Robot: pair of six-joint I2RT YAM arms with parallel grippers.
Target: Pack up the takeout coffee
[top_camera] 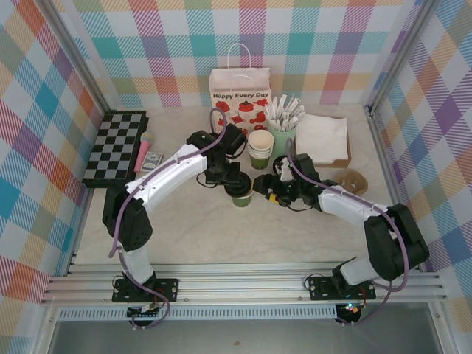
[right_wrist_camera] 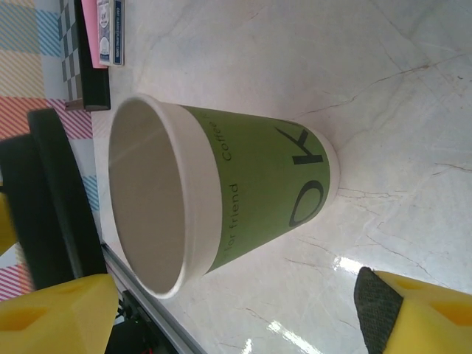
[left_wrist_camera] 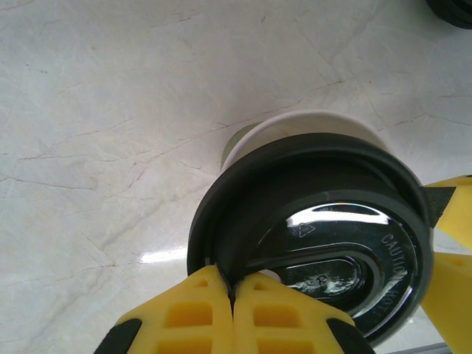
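Note:
The takeout coffee's green paper cup [right_wrist_camera: 258,184] stands near the table's middle [top_camera: 242,199]; its cream rim is uncovered and nothing shows inside it. Its round black lid [left_wrist_camera: 324,236] hangs just above the cup, apart from the rim [left_wrist_camera: 295,122]. My left gripper [left_wrist_camera: 233,291] is shut on the lid's edge, and from above it sits over the cup's left side [top_camera: 230,179]. In the right wrist view the lid [right_wrist_camera: 51,199] appears edge-on beside the cup's mouth. My right gripper [right_wrist_camera: 236,317] is open, both yellow fingers to the right of the cup, not touching it [top_camera: 269,193].
A white paper bag [top_camera: 240,96] stands upright at the back centre. In front of it are stacked green cups [top_camera: 260,149], a mint cup of wrapped sticks [top_camera: 284,122] and a napkin box [top_camera: 322,139]. A chessboard [top_camera: 114,147] lies at the left.

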